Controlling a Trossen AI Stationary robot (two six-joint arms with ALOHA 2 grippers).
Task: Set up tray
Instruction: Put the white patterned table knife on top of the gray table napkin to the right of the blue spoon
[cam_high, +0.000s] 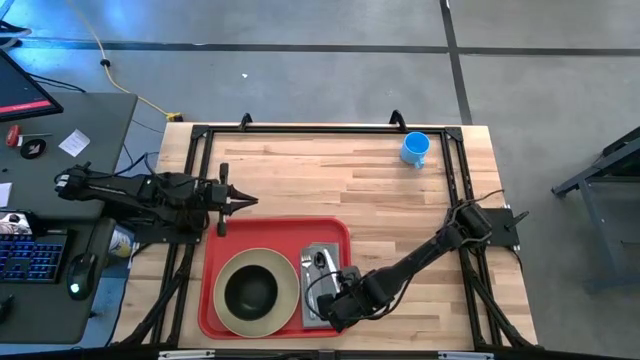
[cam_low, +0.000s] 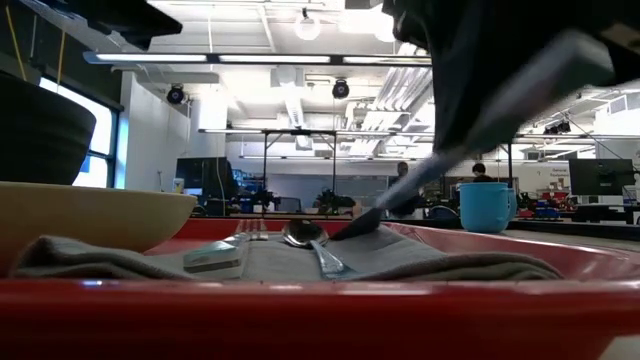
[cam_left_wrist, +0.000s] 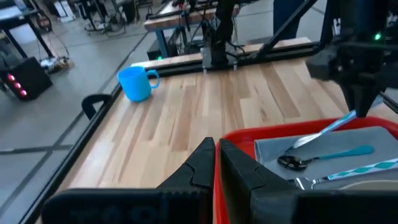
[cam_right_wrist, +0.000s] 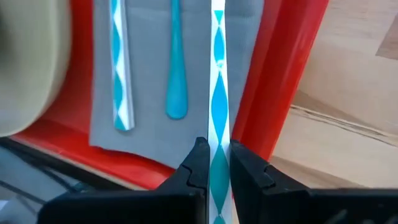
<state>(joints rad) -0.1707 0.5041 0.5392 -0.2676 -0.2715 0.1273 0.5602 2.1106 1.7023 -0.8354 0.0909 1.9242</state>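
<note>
Two arms: both over the wooden table (cam_high: 400, 200), left one idle, right one working at the tray.
Tray (cam_high: 215, 232): red, low rim, at the near edge of table, between the two arms, left of centre.
Plate (cam_high: 290, 300): cream, on left half of tray, dark bowl (cam_high: 250, 290) sitting in it.
Napkin (cam_right_wrist: 149, 68): grey, flat on right half of tray, just beside plate.
Cutlery on napkin: spoon (cam_left_wrist: 323, 155) with teal handle in the middle, utensil with teal-and-white diamond handle (cam_right_wrist: 119, 68) on plate side; business end not clear.
Right gripper (cam_right_wrist: 214, 165): at the tray's near right corner, fingers clamped on a third utensil (cam_right_wrist: 217, 81) with teal-and-white diamond handle, held along napkin's outer edge next to tray rim; far end down at napkin in low view.
Left gripper (cam_high: 245, 201): hovering above bare table just off tray's far left corner, fingers slightly apart, holding nothing.
Mug (cam_high: 415, 148): blue, upright, far right part of table, well apart from tray.
</note>
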